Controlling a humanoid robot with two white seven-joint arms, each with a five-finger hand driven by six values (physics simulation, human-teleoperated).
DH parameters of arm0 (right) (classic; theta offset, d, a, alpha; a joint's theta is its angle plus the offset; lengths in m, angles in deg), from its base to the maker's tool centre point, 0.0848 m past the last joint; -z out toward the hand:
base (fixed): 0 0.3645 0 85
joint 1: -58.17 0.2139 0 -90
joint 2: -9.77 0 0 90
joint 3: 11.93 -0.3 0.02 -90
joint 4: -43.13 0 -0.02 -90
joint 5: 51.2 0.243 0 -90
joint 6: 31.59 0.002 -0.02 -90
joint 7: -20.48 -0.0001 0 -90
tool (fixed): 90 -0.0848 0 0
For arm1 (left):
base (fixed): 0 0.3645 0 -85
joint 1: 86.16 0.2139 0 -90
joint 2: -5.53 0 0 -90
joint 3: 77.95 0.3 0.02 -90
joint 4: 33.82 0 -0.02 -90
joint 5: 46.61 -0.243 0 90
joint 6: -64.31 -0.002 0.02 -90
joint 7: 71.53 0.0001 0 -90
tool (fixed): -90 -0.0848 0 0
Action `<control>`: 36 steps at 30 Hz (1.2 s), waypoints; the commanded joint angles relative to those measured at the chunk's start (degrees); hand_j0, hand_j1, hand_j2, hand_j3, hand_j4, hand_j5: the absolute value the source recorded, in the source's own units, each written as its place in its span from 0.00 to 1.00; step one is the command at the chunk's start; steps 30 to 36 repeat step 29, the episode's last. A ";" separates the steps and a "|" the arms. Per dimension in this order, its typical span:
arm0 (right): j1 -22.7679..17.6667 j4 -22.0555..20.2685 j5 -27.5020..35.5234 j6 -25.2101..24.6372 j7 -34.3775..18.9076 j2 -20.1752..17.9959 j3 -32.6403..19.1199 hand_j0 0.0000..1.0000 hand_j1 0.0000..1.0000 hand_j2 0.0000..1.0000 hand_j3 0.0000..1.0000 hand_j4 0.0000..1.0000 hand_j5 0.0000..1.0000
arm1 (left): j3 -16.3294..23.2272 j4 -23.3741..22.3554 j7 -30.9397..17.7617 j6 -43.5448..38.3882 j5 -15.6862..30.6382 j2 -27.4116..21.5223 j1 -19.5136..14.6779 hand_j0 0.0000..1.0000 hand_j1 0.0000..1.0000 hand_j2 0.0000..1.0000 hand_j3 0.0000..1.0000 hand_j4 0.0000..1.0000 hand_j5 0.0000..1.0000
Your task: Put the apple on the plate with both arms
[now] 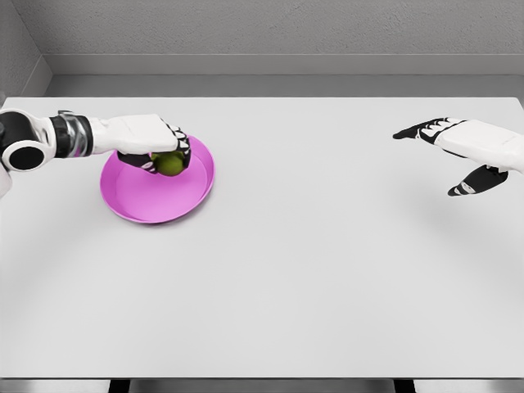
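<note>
A green apple [170, 164] sits over the upper part of a round pink plate [155, 201] at the table's left. My left hand [164, 151] reaches in from the left edge, its fingers curled over the apple from above and gripping it. Whether the apple touches the plate I cannot tell. Far off at the right edge my right hand [449, 160] hovers above the table, fingers spread, thumb pointing down-left, holding nothing.
The white table [311, 270] spreads wide between the two hands and toward its front edge. A grey wall runs behind the table's far edge.
</note>
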 commanded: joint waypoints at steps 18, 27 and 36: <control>0.00 -0.02 0.16 -0.06 0.02 -0.07 -0.01 1.00 1.00 1.00 1.00 1.00 1.00 | -4.94 -12.44 -0.10 -0.13 15.52 -4.82 0.09 1.00 1.00 1.00 1.00 1.00 1.00; 0.00 -0.02 0.16 -0.06 0.02 -0.07 -0.01 1.00 1.00 1.00 1.00 1.00 1.00 | -7.49 -12.71 -0.19 -0.13 15.17 -6.49 2.99 1.00 1.00 1.00 1.00 1.00 1.00; 0.00 -0.02 0.16 -0.06 0.02 -0.07 -0.01 1.00 1.00 1.00 1.00 1.00 1.00 | -7.67 -12.62 -0.19 -0.13 15.25 -6.66 3.25 1.00 1.00 1.00 1.00 1.00 1.00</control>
